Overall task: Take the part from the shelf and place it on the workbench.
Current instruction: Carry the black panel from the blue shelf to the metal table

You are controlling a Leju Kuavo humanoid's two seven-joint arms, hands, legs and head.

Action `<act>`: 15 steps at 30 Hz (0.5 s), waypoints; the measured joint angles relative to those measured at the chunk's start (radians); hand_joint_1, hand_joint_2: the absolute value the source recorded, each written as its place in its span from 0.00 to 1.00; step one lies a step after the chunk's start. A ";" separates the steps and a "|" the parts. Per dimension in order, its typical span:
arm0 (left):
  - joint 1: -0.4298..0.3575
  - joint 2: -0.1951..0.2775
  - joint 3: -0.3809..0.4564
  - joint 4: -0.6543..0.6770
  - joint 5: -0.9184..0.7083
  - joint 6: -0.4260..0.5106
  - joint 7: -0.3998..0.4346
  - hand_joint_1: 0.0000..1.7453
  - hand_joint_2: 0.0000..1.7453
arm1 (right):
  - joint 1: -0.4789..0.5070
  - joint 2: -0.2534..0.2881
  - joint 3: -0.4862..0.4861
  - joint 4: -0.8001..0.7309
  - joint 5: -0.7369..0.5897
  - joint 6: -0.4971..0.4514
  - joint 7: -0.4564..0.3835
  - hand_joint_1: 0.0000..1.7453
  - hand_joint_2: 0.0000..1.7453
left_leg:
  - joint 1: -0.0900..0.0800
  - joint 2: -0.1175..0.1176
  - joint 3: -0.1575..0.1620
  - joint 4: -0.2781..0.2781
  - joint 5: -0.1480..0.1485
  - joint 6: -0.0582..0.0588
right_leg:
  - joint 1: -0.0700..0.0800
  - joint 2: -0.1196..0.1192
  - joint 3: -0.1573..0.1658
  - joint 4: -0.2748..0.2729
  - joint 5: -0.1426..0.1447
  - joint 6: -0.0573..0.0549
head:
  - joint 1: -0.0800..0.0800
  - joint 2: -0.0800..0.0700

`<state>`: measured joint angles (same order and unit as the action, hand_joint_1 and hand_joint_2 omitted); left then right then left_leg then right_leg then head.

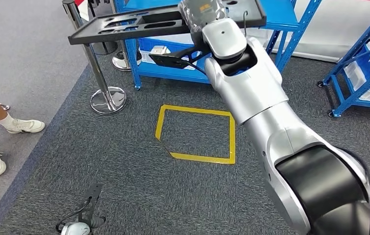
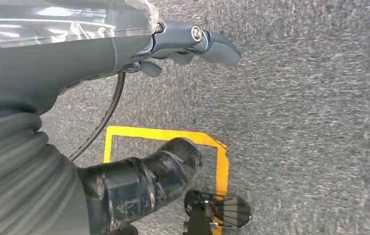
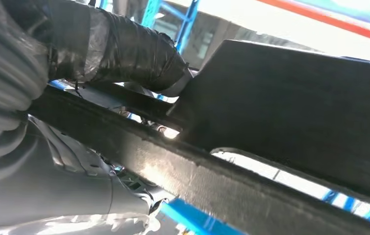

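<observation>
Right hand (image 1: 203, 13) gripping black part (image 1: 124, 24), held aloft

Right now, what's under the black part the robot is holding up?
Below the black part lie grey carpet and a chrome stanchion base. The right hand covers a stretch right of its middle.

No text, label, brand, number or sign can be read in any of the views; an orange patch on the right hand (image 1: 203, 11) in the head view may be a sticker, but it is too small and blurred to make out
</observation>
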<state>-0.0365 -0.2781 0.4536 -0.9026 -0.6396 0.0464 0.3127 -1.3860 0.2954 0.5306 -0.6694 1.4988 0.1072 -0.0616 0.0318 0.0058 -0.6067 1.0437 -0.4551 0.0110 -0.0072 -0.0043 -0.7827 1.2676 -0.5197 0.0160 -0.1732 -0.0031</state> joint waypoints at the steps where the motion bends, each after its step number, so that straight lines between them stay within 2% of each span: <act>1: 0.001 0.000 0.000 0.000 0.000 0.000 0.000 0.00 1.00 | -0.004 0.000 0.000 0.001 0.000 0.001 0.001 1.00 1.00 | -0.001 0.000 -0.006 0.001 0.005 0.000 | 0.000 0.000 -0.012 0.051 -0.023 0.001 | 0.000 0.000; 2: 0.002 0.000 0.000 0.000 0.000 0.000 0.000 0.00 1.00 | -0.007 0.000 0.000 0.003 0.000 0.002 0.002 1.00 1.00 | -0.001 0.000 -0.012 0.001 0.010 0.000 | 0.000 0.000 -0.007 0.070 -0.029 0.001 | 0.000 0.000; 3: 0.003 0.000 0.000 0.000 0.000 0.000 0.000 0.00 1.00 | -0.007 0.000 0.000 0.004 0.000 0.002 0.002 1.00 1.00 | -0.002 0.000 -0.016 0.002 0.013 -0.001 | 0.000 0.000 0.018 0.050 -0.018 -0.001 | 0.000 0.000; 5: 0.003 0.000 0.000 0.000 0.000 0.000 0.000 0.00 1.00 | -0.010 0.000 0.000 0.006 0.000 0.001 0.002 1.00 1.00 | -0.002 -0.001 -0.021 0.002 0.020 -0.004 | 0.003 0.001 0.109 -0.081 0.025 -0.012 | 0.000 0.000; 6: 0.003 0.000 0.000 0.000 -0.001 0.000 -0.001 0.00 1.00 | -0.013 0.000 0.000 0.006 0.000 0.001 0.003 1.00 1.00 | -0.003 -0.002 -0.024 0.002 0.023 -0.008 | 0.006 0.001 0.146 -0.145 0.040 -0.019 | 0.000 0.000; 7: 0.003 0.000 0.000 0.000 -0.001 -0.001 -0.001 0.00 1.00 | -0.017 0.000 0.000 0.006 0.000 0.001 0.003 1.00 1.00 | -0.003 -0.002 -0.027 0.001 0.027 -0.013 | 0.010 0.002 0.170 -0.190 0.048 -0.024 | 0.000 0.000; 9: 0.004 -0.001 0.000 0.000 -0.001 -0.004 -0.001 0.00 1.00 | -0.024 0.000 0.000 0.006 0.000 0.002 0.005 1.00 1.00 | -0.004 -0.001 -0.031 -0.003 0.036 -0.026 | 0.016 0.004 0.175 -0.213 0.052 -0.031 | 0.000 0.000; 11: 0.005 0.000 0.000 0.001 -0.001 -0.008 -0.003 0.00 1.00 | -0.029 -0.001 0.000 0.008 0.000 0.002 0.005 1.00 1.00 | -0.004 0.000 -0.036 -0.004 0.035 -0.037 | 0.012 0.004 0.174 -0.225 0.064 -0.040 | 0.000 0.000; 13: 0.005 0.000 0.000 0.001 -0.001 -0.011 -0.006 0.00 1.00 | -0.035 -0.002 0.000 0.013 0.000 0.001 0.005 1.00 1.00 | -0.004 0.000 -0.059 0.047 -0.008 -0.043 | 0.006 0.002 0.171 -0.238 0.078 -0.051 | 0.000 0.000; 15: 0.006 0.001 0.000 0.002 -0.001 -0.015 -0.010 0.00 1.00 | -0.040 -0.003 0.000 0.021 0.000 0.000 0.005 1.00 1.00 | -0.003 0.000 -0.104 0.166 -0.079 -0.046 | 0.008 0.001 0.163 -0.239 0.086 -0.057 | 0.000 0.000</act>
<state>-0.0303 -0.2769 0.4536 -0.9002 -0.6409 0.0311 0.3026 -1.4260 0.2924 0.5306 -0.6481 1.4988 0.1068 -0.0565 0.0286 0.0053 -0.7103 1.2097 -0.5337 -0.0353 0.0009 -0.0029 -0.6200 1.0289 -0.4342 -0.0414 -0.1733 -0.0031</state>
